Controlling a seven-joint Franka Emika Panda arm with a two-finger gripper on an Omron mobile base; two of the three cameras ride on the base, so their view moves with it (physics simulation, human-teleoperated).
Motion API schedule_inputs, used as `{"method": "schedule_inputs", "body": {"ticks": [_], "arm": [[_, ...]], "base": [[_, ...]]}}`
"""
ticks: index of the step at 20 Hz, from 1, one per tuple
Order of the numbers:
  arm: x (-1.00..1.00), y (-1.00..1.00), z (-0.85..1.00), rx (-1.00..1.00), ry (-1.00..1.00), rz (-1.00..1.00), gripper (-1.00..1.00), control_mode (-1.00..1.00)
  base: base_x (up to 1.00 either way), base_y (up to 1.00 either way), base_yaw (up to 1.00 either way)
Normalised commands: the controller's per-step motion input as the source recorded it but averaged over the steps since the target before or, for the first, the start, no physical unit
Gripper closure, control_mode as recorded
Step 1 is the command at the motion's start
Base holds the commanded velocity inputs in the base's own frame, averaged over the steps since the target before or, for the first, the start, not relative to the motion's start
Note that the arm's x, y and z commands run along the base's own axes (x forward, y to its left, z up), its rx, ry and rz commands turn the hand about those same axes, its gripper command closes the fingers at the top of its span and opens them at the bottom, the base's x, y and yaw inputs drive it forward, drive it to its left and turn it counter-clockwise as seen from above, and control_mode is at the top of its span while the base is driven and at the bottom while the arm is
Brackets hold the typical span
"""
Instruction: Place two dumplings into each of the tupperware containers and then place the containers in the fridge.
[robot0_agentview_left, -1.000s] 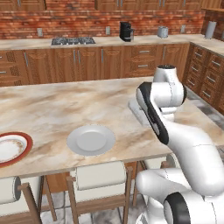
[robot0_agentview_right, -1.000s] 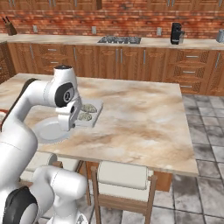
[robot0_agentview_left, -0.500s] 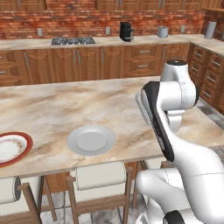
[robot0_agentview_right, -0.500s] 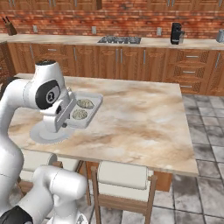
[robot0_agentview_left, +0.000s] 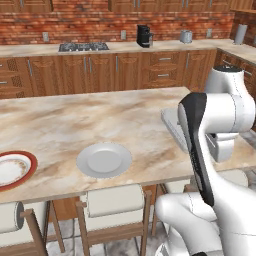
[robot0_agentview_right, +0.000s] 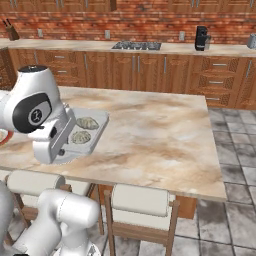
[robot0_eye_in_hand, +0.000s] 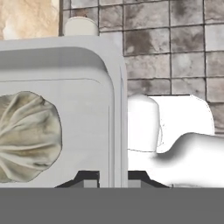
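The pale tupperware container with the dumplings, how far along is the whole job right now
Done: the pale container holds two dumplings. In hand: the gripper is shut on its rim, with the tray beyond the island's edge, floor tiles behind it in the hand view. Left: getting it into the fridge, then the same for the second container.

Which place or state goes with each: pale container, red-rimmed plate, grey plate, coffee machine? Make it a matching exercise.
Things:
1. pale container
2. red-rimmed plate
3. grey plate
4. coffee machine

Places or states:
a. on the back counter
b. holds two dumplings
c. left end of the island
d. empty, by the island's front edge

Pairs: 1-b, 2-c, 3-d, 4-a
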Motion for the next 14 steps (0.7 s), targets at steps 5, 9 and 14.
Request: {"method": "schedule_inputs", "body": {"ticks": [5, 9, 14], "arm": [[-0.04, -0.02, 0.01, 0.0, 0.02, 0.01, 1.0, -1.0], [0.0, 0.0, 0.0, 0.0, 0.01, 0.0, 1.0, 1.0], [0.0, 0.0, 0.0, 0.0, 0.0, 0.0, 1.0, 1.0]], "base": [[0.0, 0.0, 0.0], [-0.01, 0.0, 0.0], [-0.89, 0.0, 0.0]]}}
